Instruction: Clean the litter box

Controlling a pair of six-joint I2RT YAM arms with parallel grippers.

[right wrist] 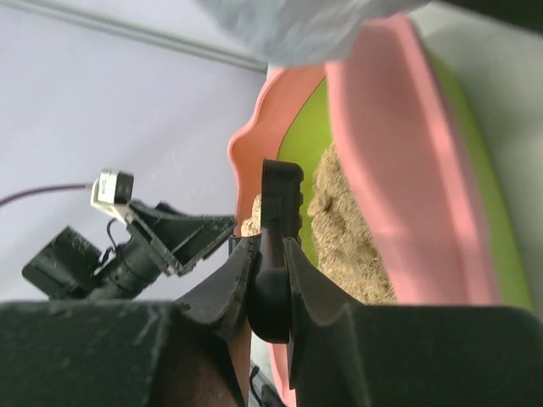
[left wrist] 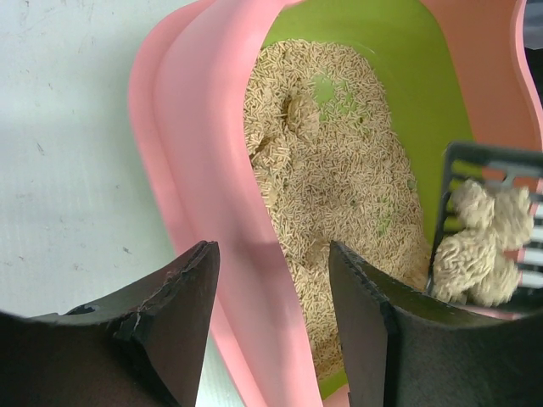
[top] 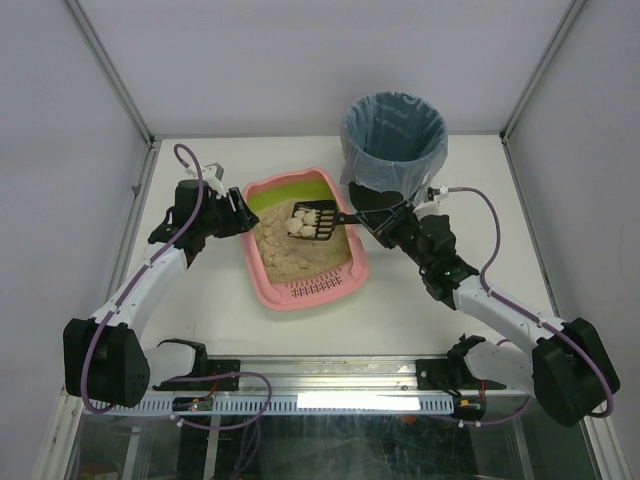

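Note:
The pink litter box (top: 262, 268) with a lime-green inner wall and beige litter lies at the table's middle. My right gripper (top: 368, 218) is shut on the handle of a black slotted scoop (top: 316, 221), which it holds above the litter at the box's far end with several pale clumps (top: 302, 223) on it. The right wrist view shows the fingers (right wrist: 229, 284) clamped on the handle (right wrist: 278, 212). My left gripper (top: 243, 214) is open, its jaws astride the box's left rim (left wrist: 212, 136). The left wrist view shows the loaded scoop (left wrist: 490, 239) at its right.
A round black bin lined with a blue bag (top: 393, 132) stands at the back right, just behind the right gripper, and its bag shows in the right wrist view (right wrist: 297, 21). The box's slotted pink ledge (top: 318, 288) is at the near end. White table (top: 200, 300) surrounds the box.

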